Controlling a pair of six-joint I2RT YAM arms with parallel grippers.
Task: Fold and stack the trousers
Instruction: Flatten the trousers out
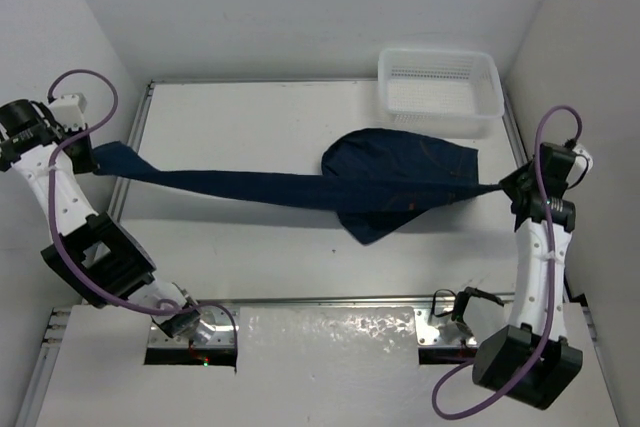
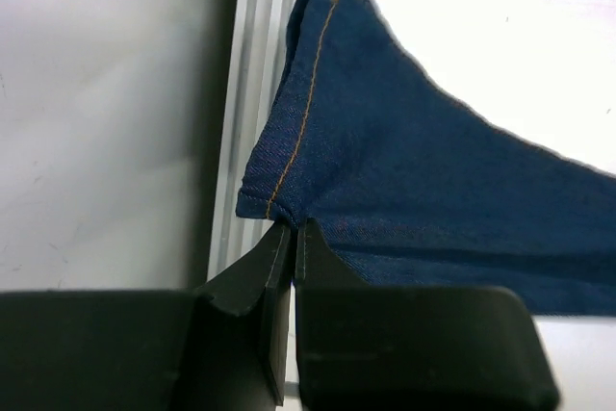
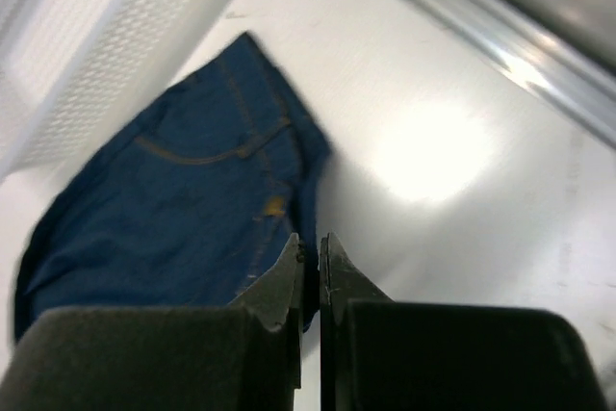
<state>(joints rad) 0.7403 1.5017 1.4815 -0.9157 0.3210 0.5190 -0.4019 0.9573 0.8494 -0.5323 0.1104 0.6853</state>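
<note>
The black fingers [image 2: 245, 276] of the left end effector [image 2: 292, 233] fill the bottom of the left wrist view, pressed together on the stitched corner of a leg hem. From that pinch the dark blue trousers [image 1: 400, 182] fan up and away to the right, an orange seam running along the cuff edge. Just left of the fingertips runs the aluminium rail [image 2: 255, 93] that borders the white counter [image 1: 250, 127].

The right end effector [image 3: 310, 247] is likewise closed to a narrow slit, nipping the waist edge of the same garment. A small tan button [image 3: 274, 206] sits just ahead and left of its fingertips, with a curved line of orange pocket stitching beyond. The white mesh basket [image 1: 440, 92] stands further out and to the left of this end effector, near the denim; the wrist view is too blurred to show whether they touch.

From above, the trousers hang drawn out between the two end effectors, spanning nearly the full width of the counter. The leg runs as a narrow band from the left end effector, casting a shadow on the counter. Near the right end effector the seat broadens into a rounded, folded mass, its lower corner pointing toward the arm bases.
</note>
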